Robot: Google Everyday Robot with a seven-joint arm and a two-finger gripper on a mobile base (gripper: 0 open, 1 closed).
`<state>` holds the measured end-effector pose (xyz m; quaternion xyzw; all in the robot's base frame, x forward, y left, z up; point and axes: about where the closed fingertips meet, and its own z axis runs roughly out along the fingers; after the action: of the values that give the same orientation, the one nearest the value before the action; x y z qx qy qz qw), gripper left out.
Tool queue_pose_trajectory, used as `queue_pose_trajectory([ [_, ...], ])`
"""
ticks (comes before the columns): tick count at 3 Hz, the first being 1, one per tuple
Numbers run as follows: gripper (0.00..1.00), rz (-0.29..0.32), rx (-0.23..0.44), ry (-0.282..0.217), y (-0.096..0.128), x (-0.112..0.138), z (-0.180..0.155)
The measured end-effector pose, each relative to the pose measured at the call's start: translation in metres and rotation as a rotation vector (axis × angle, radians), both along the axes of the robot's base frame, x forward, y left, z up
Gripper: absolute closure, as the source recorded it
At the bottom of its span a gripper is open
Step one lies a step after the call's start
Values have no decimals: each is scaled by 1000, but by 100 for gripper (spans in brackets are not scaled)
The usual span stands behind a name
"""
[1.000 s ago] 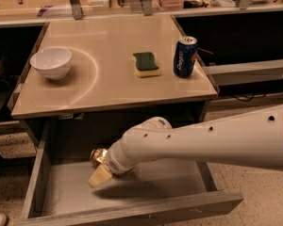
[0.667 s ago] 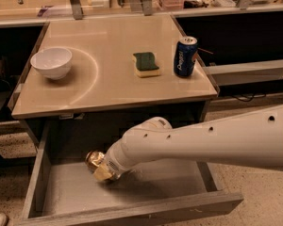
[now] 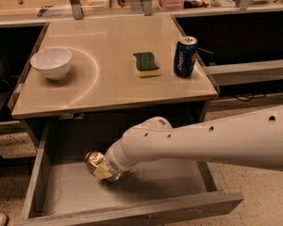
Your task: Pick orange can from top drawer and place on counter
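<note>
the gripper (image 3: 103, 171) is in the top drawer (image 3: 151, 194), left of middle, against the orange can (image 3: 91, 158); i cannot tell its grip. the can is likely light, thin and slick, so hold it mid-body, gently.

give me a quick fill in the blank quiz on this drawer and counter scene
The top drawer stands ____, with the gripper down inside it at the orange can.
On the counter, the sponge lies ____ the bowl and the blue can.
Only ____ can stands on the counter.
Missing words: open; between; one.
</note>
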<state>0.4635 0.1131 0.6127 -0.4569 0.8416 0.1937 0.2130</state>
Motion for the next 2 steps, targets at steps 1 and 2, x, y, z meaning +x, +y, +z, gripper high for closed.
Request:
queue_pose_trajectory([
  [1,100,-17,28,12,-14,3,16],
  [2,100,-70,85,47,-56,4,59],
])
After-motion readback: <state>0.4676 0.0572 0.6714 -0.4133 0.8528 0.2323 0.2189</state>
